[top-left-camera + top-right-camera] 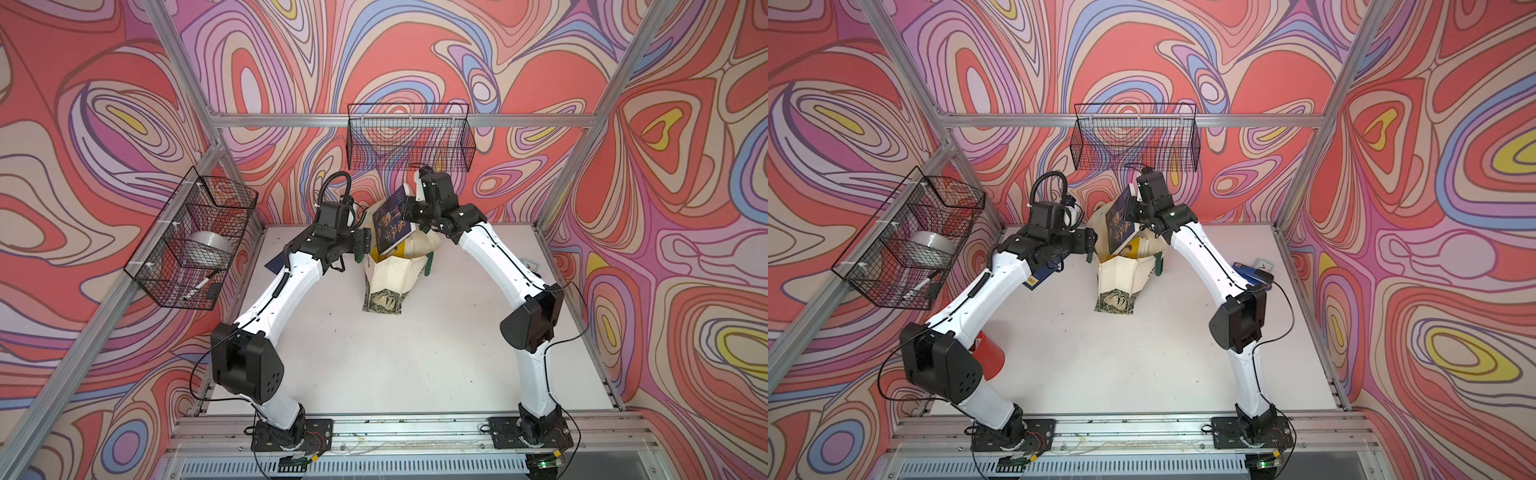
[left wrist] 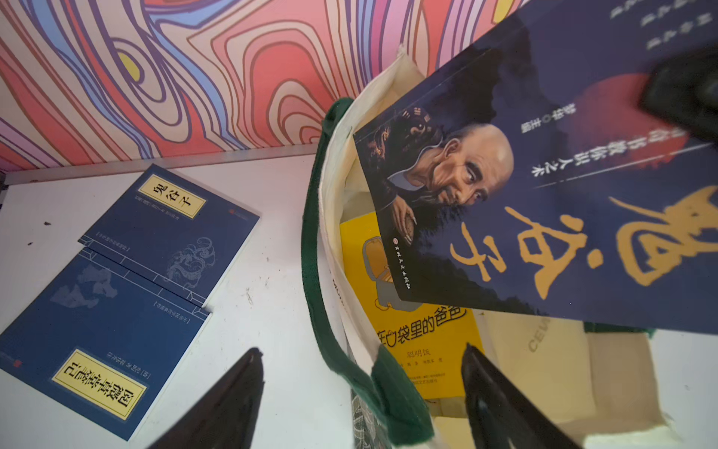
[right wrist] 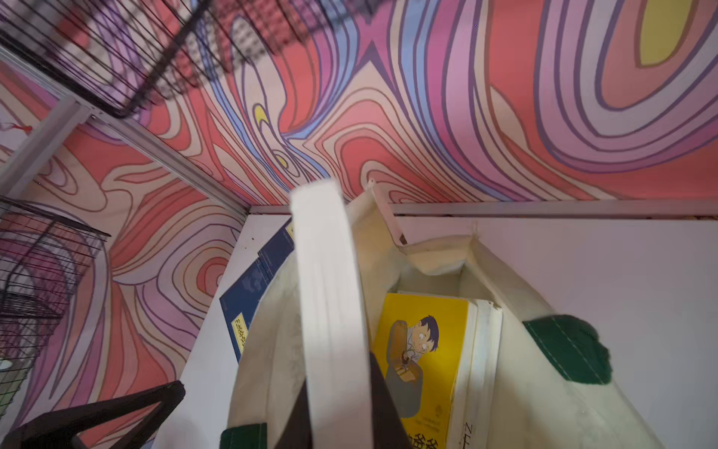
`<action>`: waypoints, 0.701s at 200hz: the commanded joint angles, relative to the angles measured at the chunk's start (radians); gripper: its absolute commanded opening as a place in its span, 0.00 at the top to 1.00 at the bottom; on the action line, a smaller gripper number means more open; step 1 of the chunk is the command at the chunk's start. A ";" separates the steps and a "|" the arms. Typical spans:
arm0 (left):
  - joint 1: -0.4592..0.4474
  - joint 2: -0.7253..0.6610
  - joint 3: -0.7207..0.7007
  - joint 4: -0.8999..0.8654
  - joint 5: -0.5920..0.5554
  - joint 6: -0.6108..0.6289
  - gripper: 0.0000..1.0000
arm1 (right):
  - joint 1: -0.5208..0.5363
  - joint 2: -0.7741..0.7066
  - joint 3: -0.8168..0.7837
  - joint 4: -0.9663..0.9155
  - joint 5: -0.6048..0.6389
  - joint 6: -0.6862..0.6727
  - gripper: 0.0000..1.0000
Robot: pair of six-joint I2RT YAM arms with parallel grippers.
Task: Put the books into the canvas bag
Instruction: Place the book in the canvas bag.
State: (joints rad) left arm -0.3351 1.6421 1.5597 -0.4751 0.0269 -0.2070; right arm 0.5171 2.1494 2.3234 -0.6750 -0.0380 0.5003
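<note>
The cream canvas bag (image 1: 395, 276) (image 1: 1121, 276) stands open at the back middle of the table. My right gripper (image 1: 409, 214) (image 3: 338, 388) is shut on the dark book with a man's face (image 1: 390, 224) (image 2: 544, 194), which hangs tilted over the bag's mouth. Inside the bag stand a yellow cartoon book (image 3: 423, 350) (image 2: 419, 330) and a white one (image 3: 481, 350). My left gripper (image 1: 362, 247) (image 2: 361, 350) is open, and between its jaws are the bag's left rim and green handle (image 2: 311, 252). Two navy books (image 2: 171, 229) (image 2: 97, 342) lie flat left of the bag.
A black wire basket (image 1: 409, 137) hangs on the back wall just above my right wrist. Another basket (image 1: 195, 245) on the left wall holds a tape roll and a marker. A red cup (image 1: 988, 353) sits by the left arm's elbow. Small blue and black items (image 1: 1254, 272) lie at the table's right edge.
</note>
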 commanded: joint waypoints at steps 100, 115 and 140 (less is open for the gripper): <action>-0.074 0.108 -0.027 0.051 0.020 -0.045 0.48 | 0.039 0.139 0.105 -0.020 -0.085 0.130 1.00; -0.075 0.111 -0.035 0.059 0.019 -0.054 0.51 | 0.047 0.185 0.142 -0.036 -0.097 0.131 1.00; -0.075 0.102 -0.047 0.070 -0.007 -0.049 0.55 | 0.052 0.234 0.160 -0.037 -0.134 0.135 1.00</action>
State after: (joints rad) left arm -0.4068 1.7390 1.5364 -0.4160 0.0422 -0.2466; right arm 0.5522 2.3562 2.4508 -0.7528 -0.0929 0.6117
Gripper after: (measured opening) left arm 0.461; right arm 0.158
